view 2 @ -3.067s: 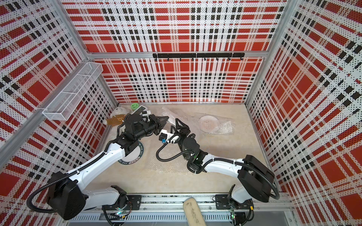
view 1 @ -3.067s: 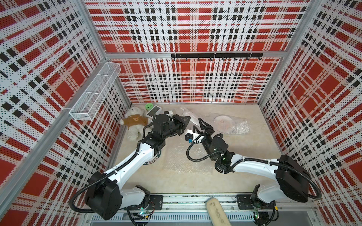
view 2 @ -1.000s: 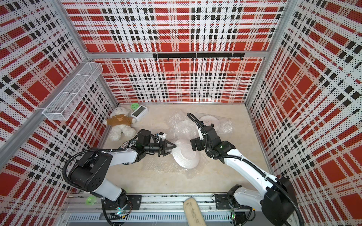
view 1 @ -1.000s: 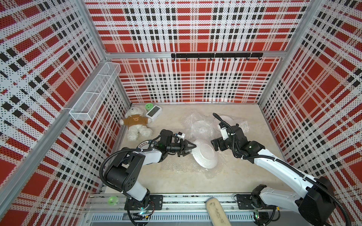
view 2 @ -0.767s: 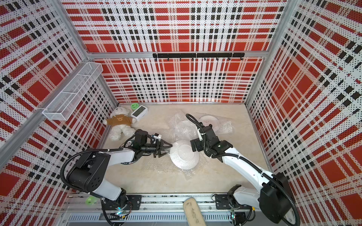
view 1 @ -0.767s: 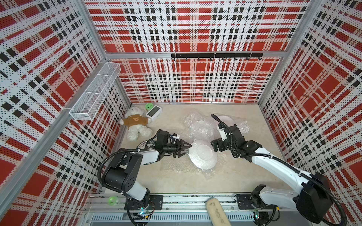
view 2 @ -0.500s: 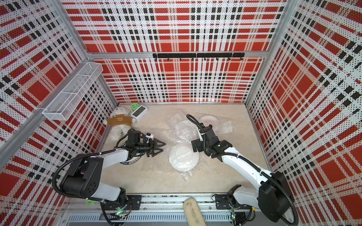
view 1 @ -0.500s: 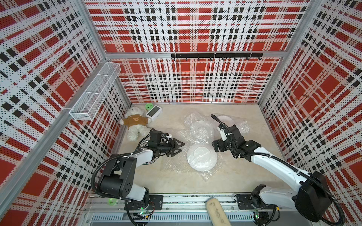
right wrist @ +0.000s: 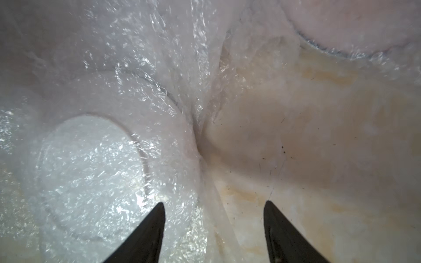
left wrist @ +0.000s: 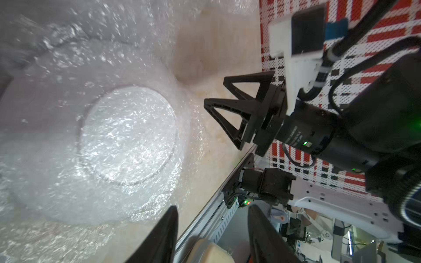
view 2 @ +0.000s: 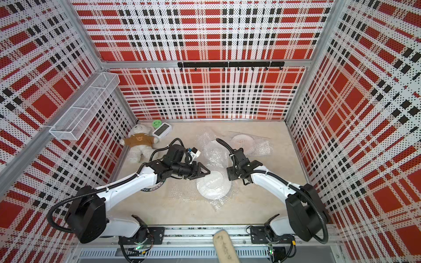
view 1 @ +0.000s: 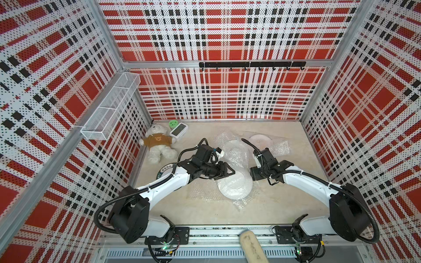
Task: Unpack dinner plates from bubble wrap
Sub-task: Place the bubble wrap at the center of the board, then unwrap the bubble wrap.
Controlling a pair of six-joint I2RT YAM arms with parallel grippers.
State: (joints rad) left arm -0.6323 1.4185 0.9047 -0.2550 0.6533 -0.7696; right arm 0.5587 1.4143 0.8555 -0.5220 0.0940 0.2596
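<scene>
Teddy bear [view 1: 159,145]: in the far left corner, well apart from the work; no danger from here.
Lettered plate [view 1: 162,171]: already bare, lying partly under the left arm; possible scraping or pushing in case of a low reach.
Left claw [view 1: 227,173]: released, nothing between the fingers, tips just beside the left rim of the nearest plate; risk of pinching rim and film together and so dragging the whole bundle, not the wrap alone.
Nearest plate [view 1: 235,186]: flat on the surface [view 1: 284,205], front middle, covered by bubble wrap [view 1: 244,201]; likely to slide because of the slippery-looking film around it; if raised by one edge of the sheet, danger of rolling out and striking the surface hard.
Middle plate [view 1: 234,148]: wrapped, just behind the nearest one, sheets touching or overlapping, hard to tell which; risk of coming along with a pull on the neighbour's sheet.
Right claw [right wrist: 214,211]: also released and empty, one finger above the plate's right rim, the other above bare surface, a fold of wrap between; on closing here, possible catch of ceramic instead of film, or a slip off the shiny fold; facing the left claw across the same plate, so danger of collision with a joint advance.
Far plate [view 1: 259,140]: pinkish, wrapped, back right, apart from both claws; no risk for now.
</scene>
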